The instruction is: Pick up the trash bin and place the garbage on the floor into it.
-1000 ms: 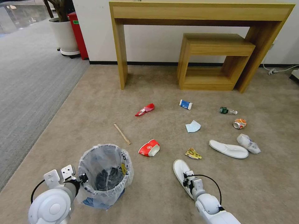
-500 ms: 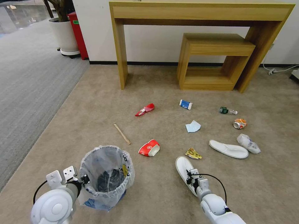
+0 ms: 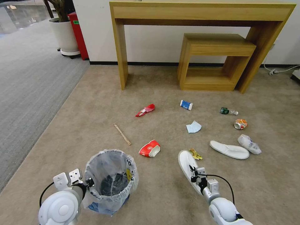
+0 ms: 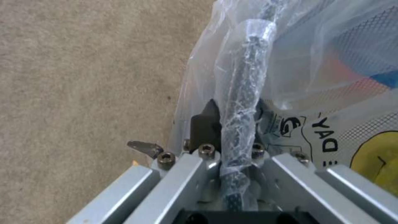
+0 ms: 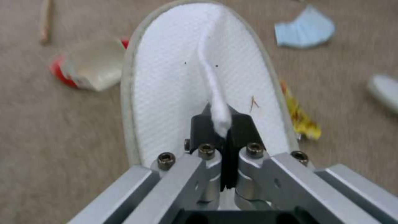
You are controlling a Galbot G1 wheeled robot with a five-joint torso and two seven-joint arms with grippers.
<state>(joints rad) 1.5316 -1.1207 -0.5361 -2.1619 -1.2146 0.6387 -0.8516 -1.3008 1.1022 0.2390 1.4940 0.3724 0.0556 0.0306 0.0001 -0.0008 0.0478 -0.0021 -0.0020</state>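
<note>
Slipper [image 5: 195,84] fabric pinched in right claw [image 5: 222,124].

On the floor [image 3: 93,103], the trash bin [image 3: 111,181] stands at the left, a slipper [image 3: 187,165] to its right. A crushed cup [image 3: 149,148] lies between them, farther off. Behind the litter stands a desk [image 3: 200,18] with a stool [image 3: 215,61] under it.

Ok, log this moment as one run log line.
left gripper: shut on bin rim | right gripper: shut on slipper strap | second slipper, cups, mask, can: on carpet
</note>
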